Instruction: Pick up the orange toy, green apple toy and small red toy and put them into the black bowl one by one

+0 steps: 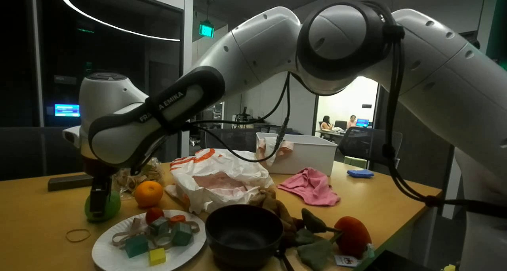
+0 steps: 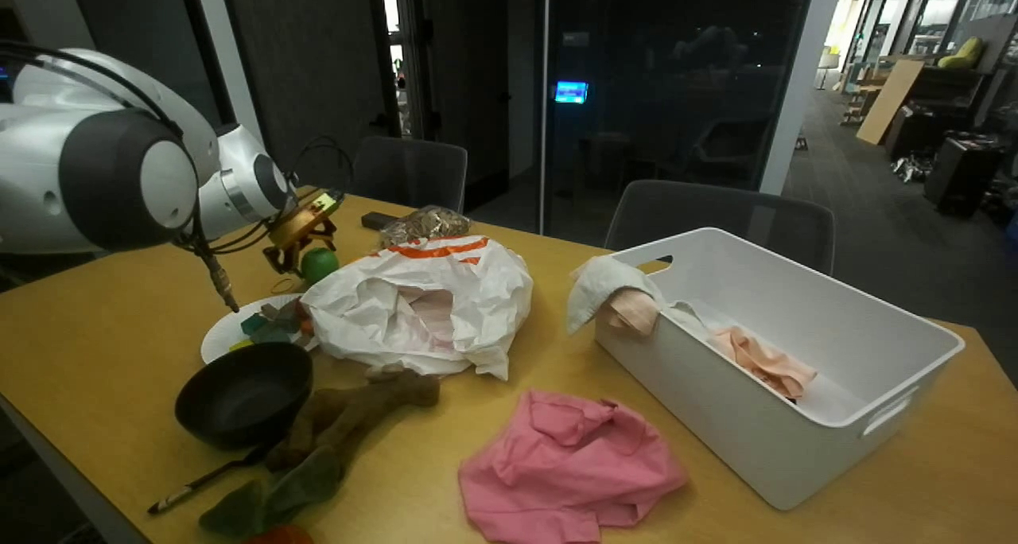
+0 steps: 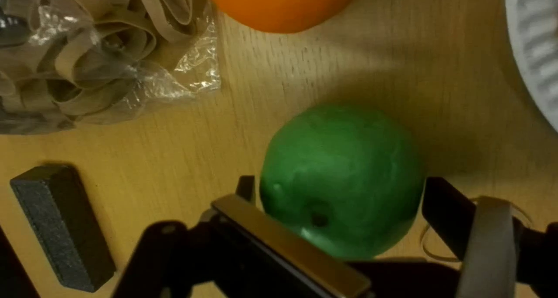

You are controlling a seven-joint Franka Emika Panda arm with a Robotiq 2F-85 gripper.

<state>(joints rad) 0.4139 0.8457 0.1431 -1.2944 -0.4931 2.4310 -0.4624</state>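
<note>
The green apple toy point(image 3: 340, 171) sits on the table. My gripper point(image 3: 340, 189) is open around it, one finger on each side. A thin gap shows at the left finger; the right finger is very close. The apple also shows in both exterior views point(image 1: 113, 207) point(image 2: 320, 266). The orange toy point(image 1: 148, 193) lies beside it and shows at the top of the wrist view point(image 3: 283, 6). The small red toy point(image 1: 154, 214) is on the white plate. The black bowl point(image 1: 244, 239) stands beside the plate with nothing visible in it; it also shows in an exterior view point(image 2: 246, 393).
The white plate point(image 1: 107, 253) holds several blocks and bands. A bag of rubber bands point(image 3: 109, 71) and a dark block point(image 3: 63, 226) lie near the apple. A white plastic bag point(image 1: 222, 180), pink cloth point(image 2: 565, 464), white bin point(image 2: 716, 417) and plush toys point(image 1: 352, 235) are around.
</note>
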